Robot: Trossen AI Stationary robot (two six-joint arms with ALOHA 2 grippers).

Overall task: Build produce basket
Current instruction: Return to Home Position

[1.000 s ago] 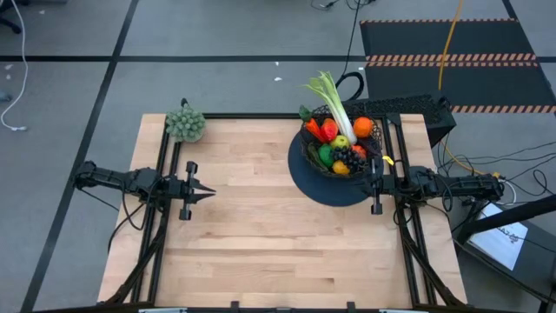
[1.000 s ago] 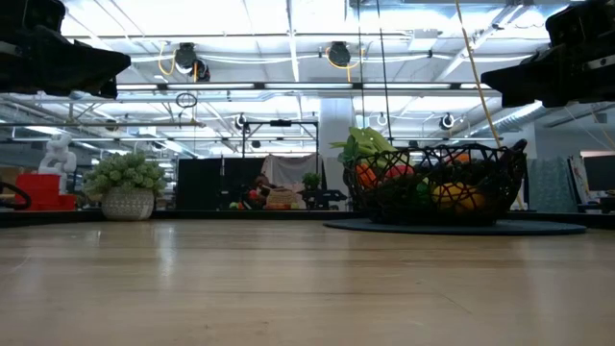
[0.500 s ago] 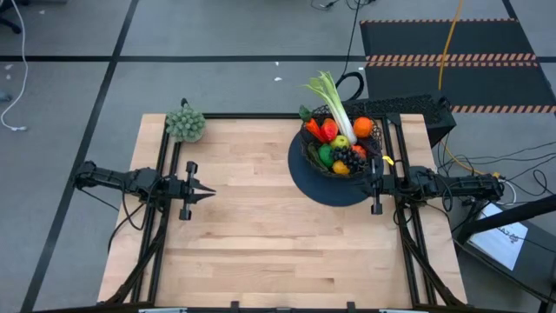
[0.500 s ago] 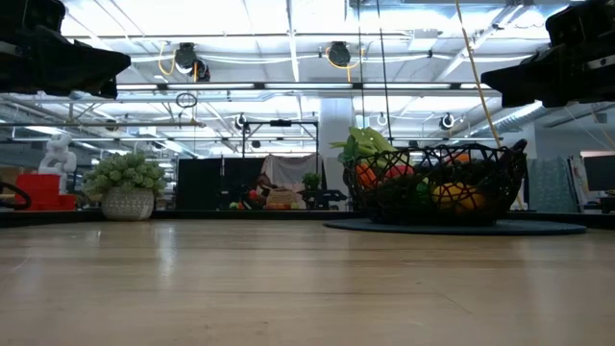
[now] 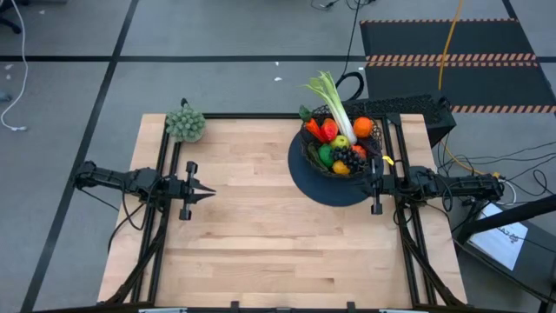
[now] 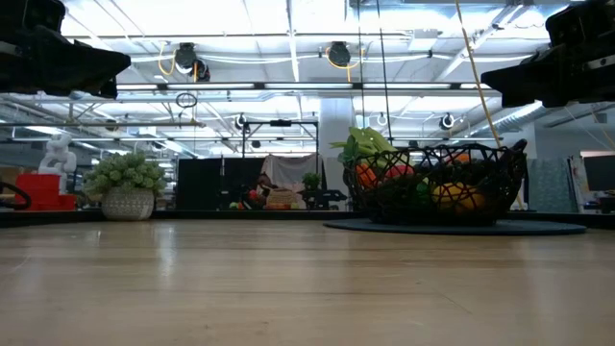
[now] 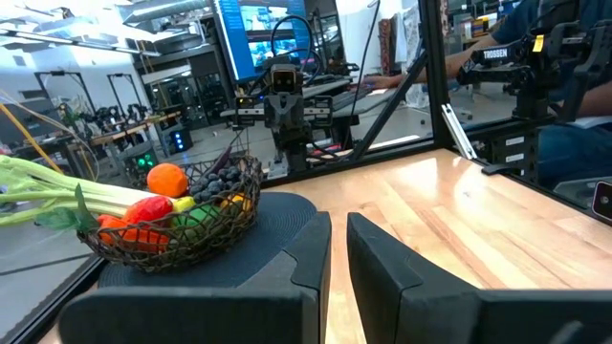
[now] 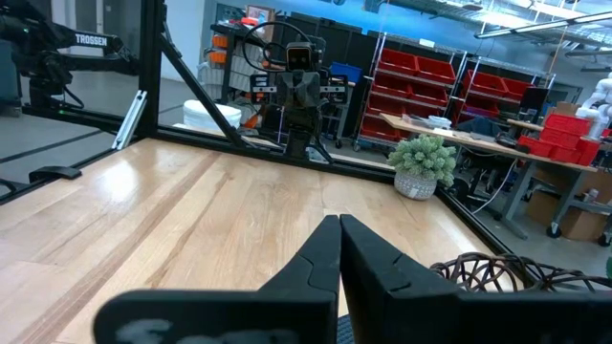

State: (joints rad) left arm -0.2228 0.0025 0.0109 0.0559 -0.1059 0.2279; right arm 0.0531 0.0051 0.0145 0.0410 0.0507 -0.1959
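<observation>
Starts at the left with the left gripper (image 5: 208, 191), raised above the pale wooden plank table (image 5: 261, 243) near its left edge and pointing inward toward the middle. Shows its two dark fingers (image 7: 306, 253) drawn almost together, only a thin slit between them, clasping nothing. Finds beyond that arm, at the far left corner, the grey-green bushy clump in a pale round pot (image 5: 185, 123). Comes next to the black wire-mesh bowl-shaped basket (image 6: 485, 183), standing upright on the far right part of the table on its round dark flat disc (image 5: 323, 189). Counts inside it the white-green leek (image 5: 334, 100), jutting out over the far rim, the round orange (image 5: 362, 127), a red piece (image 5: 329, 129), a green piece (image 5: 325, 155), the dark grapes (image 5: 346, 158) and a yellow piece (image 5: 340, 168) at the near side. Ends at the right with the right gripper (image 8: 338, 225), held above the table by the disc's right edge, just beside the basket and not touching it, pointing inward with fingers pressed closed on nothing.
</observation>
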